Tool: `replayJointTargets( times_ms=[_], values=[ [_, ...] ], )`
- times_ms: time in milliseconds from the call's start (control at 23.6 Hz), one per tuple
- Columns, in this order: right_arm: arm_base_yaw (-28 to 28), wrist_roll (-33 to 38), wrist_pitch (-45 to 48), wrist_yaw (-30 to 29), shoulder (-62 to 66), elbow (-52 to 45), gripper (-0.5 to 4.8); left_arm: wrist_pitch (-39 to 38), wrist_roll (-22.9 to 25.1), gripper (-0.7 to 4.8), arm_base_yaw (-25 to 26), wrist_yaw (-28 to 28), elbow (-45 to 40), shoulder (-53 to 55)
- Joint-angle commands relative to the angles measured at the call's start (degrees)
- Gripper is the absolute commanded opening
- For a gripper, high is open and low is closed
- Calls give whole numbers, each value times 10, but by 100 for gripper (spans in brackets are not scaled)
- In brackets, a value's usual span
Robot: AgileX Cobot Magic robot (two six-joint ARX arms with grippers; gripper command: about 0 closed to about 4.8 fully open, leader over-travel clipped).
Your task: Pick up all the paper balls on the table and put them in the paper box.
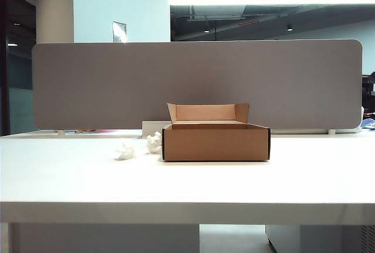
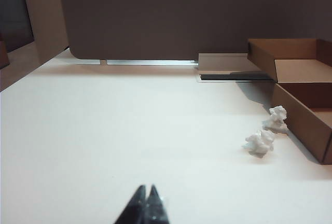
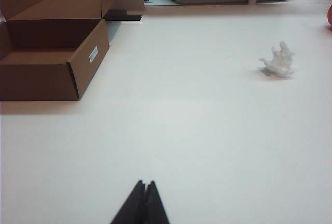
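Observation:
The brown paper box [image 1: 215, 143] stands open in the middle of the white table [image 1: 187, 185], its lid flap up at the back. Two white paper balls [image 1: 125, 151] [image 1: 154, 142] lie just left of it. The left wrist view shows both paper balls [image 2: 260, 142] [image 2: 276, 119] beside the box wall [image 2: 303, 125], well ahead of my left gripper [image 2: 147, 186], which is shut and empty. My right gripper [image 3: 144, 183] is shut and empty over bare table. From it, the box [image 3: 52, 58] lies far off on one side and a paper ball [image 3: 278, 62] on the other. Neither gripper appears in the exterior view.
A grey fabric divider panel [image 1: 193, 83] runs along the back of the table. A small white block [image 1: 151, 128] sits behind the box's left corner. The table's thick front edge [image 1: 187, 212] is nearest the exterior camera.

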Motion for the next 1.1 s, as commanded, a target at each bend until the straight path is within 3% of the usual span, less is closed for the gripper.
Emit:
replayJointTargets(
  times_ms=[42, 1099],
  values=[
    [1, 0, 6, 2, -1, -3, -1, 7, 0, -6, 1, -1, 2, 0],
    [1, 0, 7, -9, -1, -3, 0, 10, -10, -6, 1, 4, 2, 0]
  ],
)
